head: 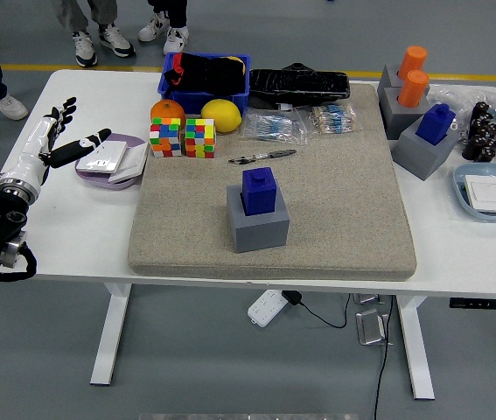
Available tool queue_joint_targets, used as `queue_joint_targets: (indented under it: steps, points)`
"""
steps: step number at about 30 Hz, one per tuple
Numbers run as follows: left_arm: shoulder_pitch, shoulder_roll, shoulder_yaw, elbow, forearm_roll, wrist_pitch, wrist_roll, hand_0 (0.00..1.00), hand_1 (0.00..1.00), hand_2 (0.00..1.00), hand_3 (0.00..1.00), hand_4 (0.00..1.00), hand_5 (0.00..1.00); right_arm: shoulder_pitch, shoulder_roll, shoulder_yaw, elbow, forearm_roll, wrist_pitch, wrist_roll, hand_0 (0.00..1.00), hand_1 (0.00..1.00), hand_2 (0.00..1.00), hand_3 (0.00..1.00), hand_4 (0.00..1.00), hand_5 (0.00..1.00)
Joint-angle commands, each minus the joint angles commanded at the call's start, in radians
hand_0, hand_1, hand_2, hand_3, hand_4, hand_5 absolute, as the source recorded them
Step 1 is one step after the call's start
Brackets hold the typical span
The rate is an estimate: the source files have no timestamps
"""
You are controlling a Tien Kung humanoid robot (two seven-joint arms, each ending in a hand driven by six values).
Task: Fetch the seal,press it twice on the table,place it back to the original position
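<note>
Sitting in its grey holder (259,223) mid-mat (335,219), blue seal (257,189) is upright & untouched. Left hand (48,142) hovers well apart at table's (64,236) far left edge, fingers spread, holding nothing, just beside a purple dish (112,157).

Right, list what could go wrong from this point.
1. The left hand hangs open at the table's left edge, close to the purple dish; a careless swing could knock it.
2. The blue seal sits upright in its grey holder; a similar one at right invites a mix-up.
</note>
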Motion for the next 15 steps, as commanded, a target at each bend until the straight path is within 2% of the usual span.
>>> queue_joint_targets:
  steps: [15]
  points:
    - [0.014,0.003,-0.007,0.013,-0.005,0.0,0.009,0.998,0.993,0.961,0.97,0.848,0.311,-0.003,0.006,0.014,-0.001,-0.008,-0.002,-0.001,0.787,0.703,0.695,0.656,0.777,0.559]
